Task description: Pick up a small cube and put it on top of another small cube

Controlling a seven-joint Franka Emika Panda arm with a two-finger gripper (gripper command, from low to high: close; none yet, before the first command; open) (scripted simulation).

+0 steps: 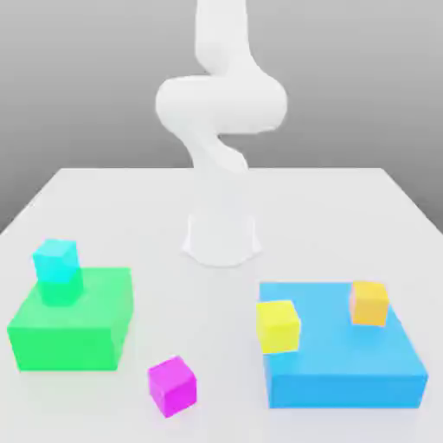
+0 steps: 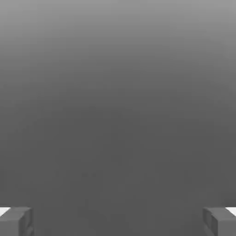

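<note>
The small magenta cube [image 1: 171, 385] lies on the white table [image 1: 130, 208] near the front, between the two big blocks. The small cyan cube [image 1: 55, 261] sits on a small green cube [image 1: 61, 291], which rests on the large green block [image 1: 73, 333] at the exterior view's left. In the hand view my gripper [image 2: 118, 221] is open, its grey fingertips [image 2: 16, 221] far apart with nothing between them, facing plain grey background. The white arm [image 1: 221, 104] rises from its base at the table's middle, well away from both cubes.
A large blue block [image 1: 346, 363] lies at the exterior view's right, carrying a yellow cube [image 1: 278, 325] and an orange cube [image 1: 369, 303]. The arm's base [image 1: 221, 238] stands behind the blocks.
</note>
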